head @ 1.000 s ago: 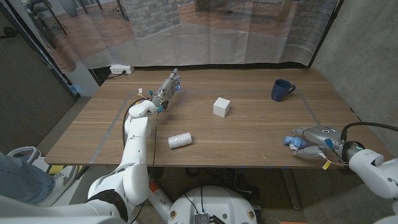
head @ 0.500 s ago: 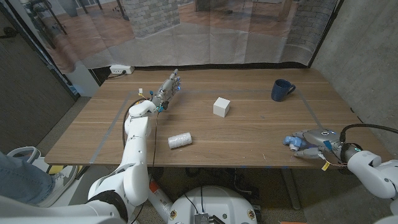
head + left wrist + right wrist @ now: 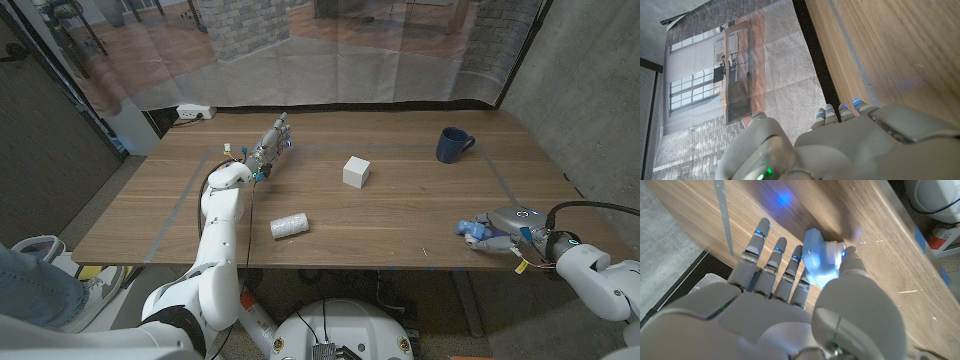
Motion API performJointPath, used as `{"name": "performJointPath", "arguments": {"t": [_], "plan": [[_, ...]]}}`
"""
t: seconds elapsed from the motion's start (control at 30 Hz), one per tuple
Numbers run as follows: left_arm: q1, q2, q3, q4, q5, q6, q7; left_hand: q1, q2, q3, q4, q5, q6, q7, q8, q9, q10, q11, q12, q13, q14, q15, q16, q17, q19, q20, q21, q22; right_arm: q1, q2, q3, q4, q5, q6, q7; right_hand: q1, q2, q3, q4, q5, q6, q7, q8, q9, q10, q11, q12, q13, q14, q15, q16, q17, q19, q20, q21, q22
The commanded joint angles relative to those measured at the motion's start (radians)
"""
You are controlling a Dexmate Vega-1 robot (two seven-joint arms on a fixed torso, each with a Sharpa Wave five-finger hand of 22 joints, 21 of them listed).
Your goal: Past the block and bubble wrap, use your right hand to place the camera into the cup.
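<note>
- Camera [image 3: 819,260], small pale-blue thing, is sitting near the desk's [image 3: 400,215] front right corner, right at your right hand [image 3: 497,231].
- Right hand's thumb [image 3: 852,262] and fingers [image 3: 797,265] are bracketing the camera on both sides; right wrist view is showing contact, so you're looking pinched on it, though it seems not yet lifted off the wood.
- Step in hand, as I'm judging it: securing the grasp, transport not begun.
- Cup [image 3: 454,144], dark blue mug with its handle pointing at the right edge, is standing near the back right corner, well apart from the camera.
- Next move is calling for a lift, then a carry toward the back edge along the right side, then a release over the cup's mouth.
- Block [image 3: 356,171], white, is sitting mid-desk; bubble wrap [image 3: 288,226] roll is lying near the front edge, left of centre. Both are looking off your path.
- Left hand [image 3: 273,137] is resting near the back left, fingers extended, holding nothing.
- No brands, labels or readable writing showing anywhere.
</note>
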Motion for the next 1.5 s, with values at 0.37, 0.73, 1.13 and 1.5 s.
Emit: {"name": "performJointPath", "arguments": {"t": [0.37,0.73,1.13,1.5], "plan": [[-0.039,0.012,0.002,0.075,0.0,-0.023,0.0,0.006,0.007,-0.008,0.002,-0.002,0.005,0.0,0.002,0.004,-0.002,-0.007,0.001,0.004,0.001,-0.001,0.003,0.006,-0.002,0.009,-0.004,0.004,-0.011,0.004,-0.001,-0.006,0.007,-0.035,-0.056,0.027,0.054,0.021,-0.003,-0.009,0.126,-0.057,0.005,0.004,0.068,-0.019,0.016,0.0,0.057,-0.035,-0.009,-0.001,0.005,-0.015,-0.003,0.006],[-0.065,0.022,0.005,0.119,0.003,-0.033,-0.002,0.007,0.008,-0.009,0.002,-0.002,0.005,0.0,0.002,0.005,-0.002,-0.007,0.001,0.004,0.001,0.0,0.003,0.006,-0.003,0.009,-0.004,0.004,-0.011,0.015,0.012,-0.02,0.021,-0.041,-0.058,0.043,0.064,0.032,-0.01,-0.014,0.143,-0.057,0.002,0.004,0.095,-0.023,0.018,-0.001,0.079,-0.043,-0.01,-0.002,0.001,-0.017,-0.005,0.007],[-0.076,0.03,0.006,0.133,0.009,-0.04,0.004,0.008,0.01,-0.012,0.002,-0.002,0.006,0.012,0.002,0.004,-0.001,-0.008,0.001,0.004,0.001,0.0,0.003,0.006,-0.003,0.01,-0.003,0.004,-0.01,0.031,0.025,-0.056,0.029,-0.04,-0.055,0.081,0.068,0.05,-0.031,-0.019,0.165,-0.058,-0.003,0.004,0.119,-0.031,0.017,-0.001,0.088,-0.052,-0.02,-0.006,0.001,-0.018,-0.004,0.008],[-0.079,0.033,0.008,0.117,0.005,-0.043,-0.008,0.009,0.011,-0.014,0.002,-0.002,0.007,0.014,0.003,0.004,-0.002,-0.007,0.001,0.005,0.0,-0.001,0.003,0.006,-0.003,0.008,-0.003,0.004,-0.006,0.044,0.046,-0.091,0.027,-0.031,-0.049,0.096,0.071,0.058,-0.037,-0.022,0.168,-0.058,-0.008,0.004,0.124,-0.033,0.013,-0.002,0.096,-0.056,-0.022,-0.005,-0.001,-0.017,-0.005,0.008]]}}
